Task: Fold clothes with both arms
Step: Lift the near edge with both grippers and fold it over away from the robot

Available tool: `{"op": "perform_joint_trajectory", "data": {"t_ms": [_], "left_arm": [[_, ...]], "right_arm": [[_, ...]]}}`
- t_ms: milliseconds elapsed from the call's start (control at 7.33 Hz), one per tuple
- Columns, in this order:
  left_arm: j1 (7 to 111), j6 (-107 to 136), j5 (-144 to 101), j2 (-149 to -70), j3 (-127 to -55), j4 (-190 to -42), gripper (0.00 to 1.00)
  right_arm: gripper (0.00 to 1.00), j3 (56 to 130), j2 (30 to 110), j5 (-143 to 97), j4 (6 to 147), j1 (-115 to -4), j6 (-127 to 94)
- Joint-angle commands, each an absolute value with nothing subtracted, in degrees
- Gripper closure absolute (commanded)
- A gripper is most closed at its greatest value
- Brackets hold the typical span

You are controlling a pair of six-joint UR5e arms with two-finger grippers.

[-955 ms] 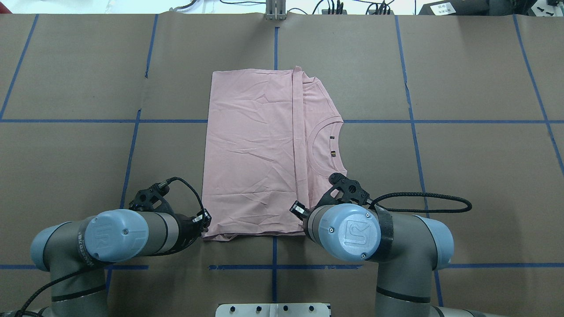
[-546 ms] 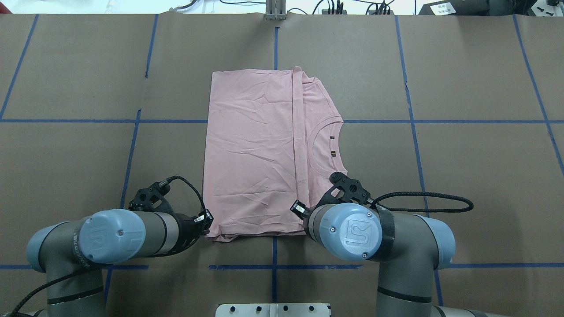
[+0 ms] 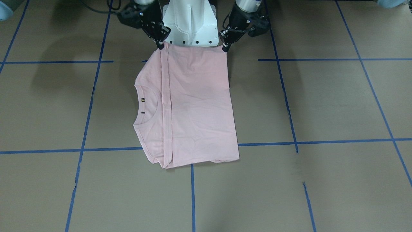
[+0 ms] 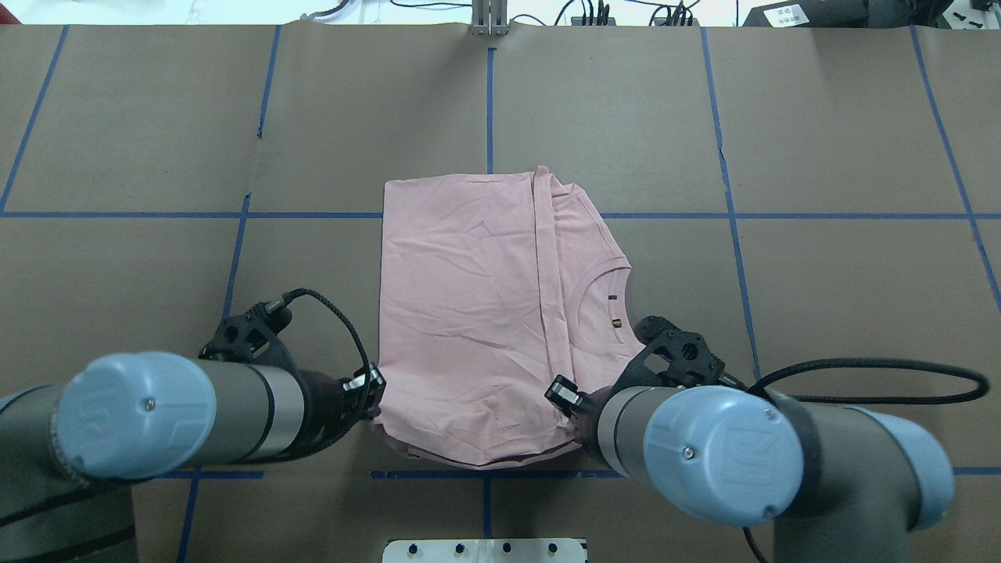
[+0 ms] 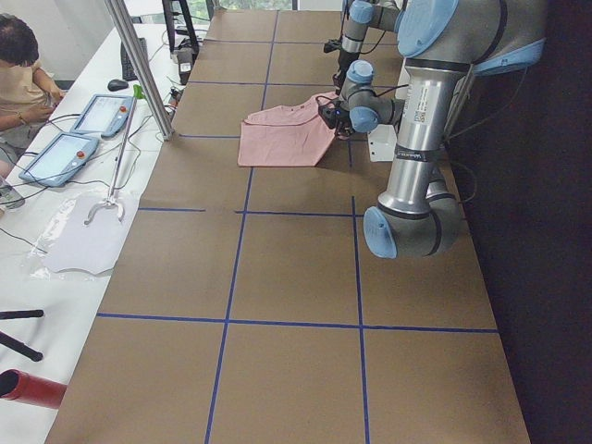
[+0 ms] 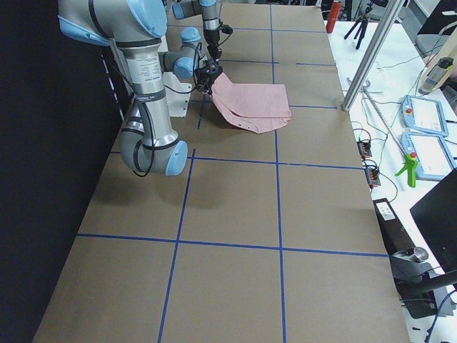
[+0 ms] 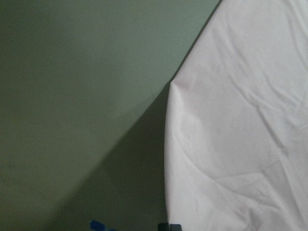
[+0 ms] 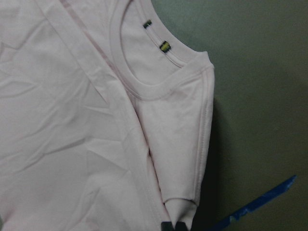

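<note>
The pale pink T-shirt lies folded into a long rectangle on the brown table, plain side up, with its collar towards my right. It also shows in the front-facing view. My left gripper is shut on the near left corner. My right gripper is shut on the near right corner. Both corners are lifted off the table and the near hem sags between them. The right wrist view shows the collar and the pinched corner. The left wrist view shows the shirt's edge.
The white pedestal base stands just behind the held edge. Blue tape lines cross the brown table. A metal post stands at the far edge. An operator sits by tablets beside the table.
Both grippers have risen and pulled back towards the base with the near corners. The shirt's far edge has slid towards me and the near hem now sags between the grippers.
</note>
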State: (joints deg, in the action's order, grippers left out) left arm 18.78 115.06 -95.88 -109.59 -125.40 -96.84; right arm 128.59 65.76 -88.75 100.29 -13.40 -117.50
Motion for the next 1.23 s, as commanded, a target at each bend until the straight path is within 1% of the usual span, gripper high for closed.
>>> {"op": "perform_joint_trajectory", "data": {"t_ms": [0, 136, 409, 546, 955, 1092], "left_arm": [[30.36, 107.99, -96.33, -121.76, -112.95, -93.95, 1.0], [34.33, 102.71, -96.24, -122.69, -108.85, -95.7, 1.0], [36.21, 100.11, -95.8, -123.57, -102.25, -100.26, 1.0], [36.21, 100.02, -95.71, -123.66, -100.91, -101.68, 1.0], [36.21, 99.93, -95.45, -126.72, -93.72, -105.03, 1.0], [36.21, 96.28, -93.45, -128.13, -89.78, -107.03, 1.0]], "right_arm": [[1.0, 119.35, 58.59, -97.58, 98.2, -26.55, -112.0], [1.0, 112.83, 55.93, -100.78, 94.69, -32.02, -111.71], [1.0, 103.14, 54.33, -104.39, 85.9, -36.98, -111.53], [1.0, 99.96, 52.49, -105.02, 85.17, -37.61, -111.53], [1.0, 95.38, 51.24, -107.48, 84.73, -39.19, -109.88], [1.0, 88.84, 48.11, -108.19, 81.25, -39.55, -108.21]]}}
